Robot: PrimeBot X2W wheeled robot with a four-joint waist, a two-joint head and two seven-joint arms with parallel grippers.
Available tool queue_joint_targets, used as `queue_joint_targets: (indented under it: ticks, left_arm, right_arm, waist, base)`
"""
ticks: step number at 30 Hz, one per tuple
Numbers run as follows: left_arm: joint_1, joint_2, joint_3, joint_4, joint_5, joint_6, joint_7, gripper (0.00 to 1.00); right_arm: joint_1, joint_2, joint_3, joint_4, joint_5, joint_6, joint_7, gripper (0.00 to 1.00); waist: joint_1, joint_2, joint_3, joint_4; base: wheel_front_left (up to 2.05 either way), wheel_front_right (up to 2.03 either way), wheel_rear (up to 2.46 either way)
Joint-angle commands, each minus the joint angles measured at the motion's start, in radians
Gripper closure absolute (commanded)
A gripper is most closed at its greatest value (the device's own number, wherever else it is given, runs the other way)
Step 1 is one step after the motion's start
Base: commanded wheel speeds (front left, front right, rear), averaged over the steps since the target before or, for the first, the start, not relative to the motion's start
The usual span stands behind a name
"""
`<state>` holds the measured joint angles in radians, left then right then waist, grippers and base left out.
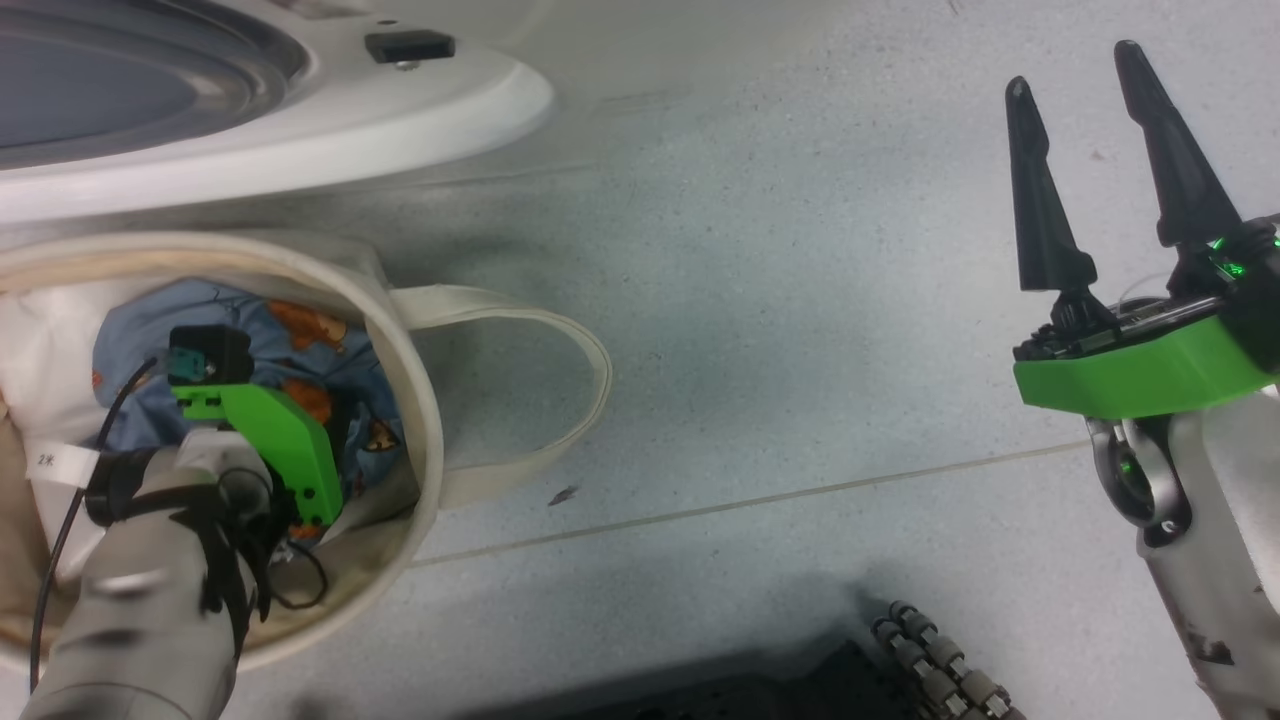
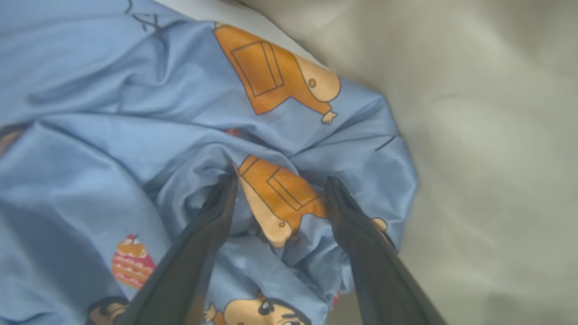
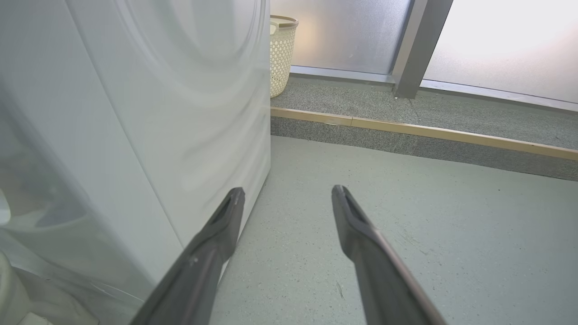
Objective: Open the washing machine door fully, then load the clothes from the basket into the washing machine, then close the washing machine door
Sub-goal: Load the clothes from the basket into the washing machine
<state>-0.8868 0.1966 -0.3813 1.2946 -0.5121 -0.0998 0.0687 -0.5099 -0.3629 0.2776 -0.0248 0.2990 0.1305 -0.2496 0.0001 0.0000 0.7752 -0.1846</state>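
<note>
Left wrist view: the left tool (image 2: pixel 282 180), spread, is being held astride a fold of the clothes (image 2: pixel 113 135) (in the basket (image 1: pixel 435 440)); deeper sinking is being advised before closing.

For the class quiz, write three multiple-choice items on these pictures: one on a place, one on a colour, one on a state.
1. Where is the left end effector?
A over bare floor
B inside the basket
C in the drum

2. The clothes are mainly:
A red
B green
C blue

3. The right end effector is:
A open, empty
B shut on cloth
C shut, empty

Key:
1 B, it straddles a fabric fold within the canvas wall.
2 C, blue cloth with orange prints.
3 A, jaws apart over the floor, nothing between.
</note>
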Motion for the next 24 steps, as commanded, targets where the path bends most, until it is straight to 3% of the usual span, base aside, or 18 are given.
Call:
queue_joint_targets:
  ticks: [1,10,11,12,24]
  left_arm:
    - [0.015,0.037,0.011,-0.004,0.004,0.006,0.006,0.0]
    - [0.013,0.037,0.004,-0.004,-0.006,0.012,0.014,0.02]
    - [0.012,0.035,0.004,-0.004,-0.008,0.01,0.005,0.86]
    - [0.012,0.034,0.001,-0.004,-0.008,0.006,0.001,1.0]
    - [0.04,0.015,0.008,-0.004,-0.049,-0.022,-0.11,1.0]
  right_arm:
    - [0.039,-0.02,0.002,-0.033,-0.01,0.0,-0.012,0.0]
    - [0.05,-0.017,-0.007,-0.037,-0.013,0.0,-0.012,0.0]
    - [0.05,-0.016,-0.007,-0.037,-0.013,0.0,-0.012,0.0]
    - [0.05,-0.015,-0.006,-0.036,-0.013,0.0,-0.012,0.0]
    - [0.031,0.011,0.017,-0.002,0.015,0.0,-0.012,0.0]
  waist:
    - [-0.0001,0.0,0.001,-0.001]
    - [-0.0001,0.0,-0.002,-0.01]
    - [-0.0001,0.0,-0.003,-0.009]
    - [-0.0001,0.0,-0.005,-0.009]
    - [-0.0001,0.0,-0.092,0.003]
  base:
    - [0.0,0.0,0.0]
    - [0.0,0.0,0.0]
    - [0.0,0.0,0.0]
    - [0.0,0.0,0.0]
    - [0.0,0.0,0.0]
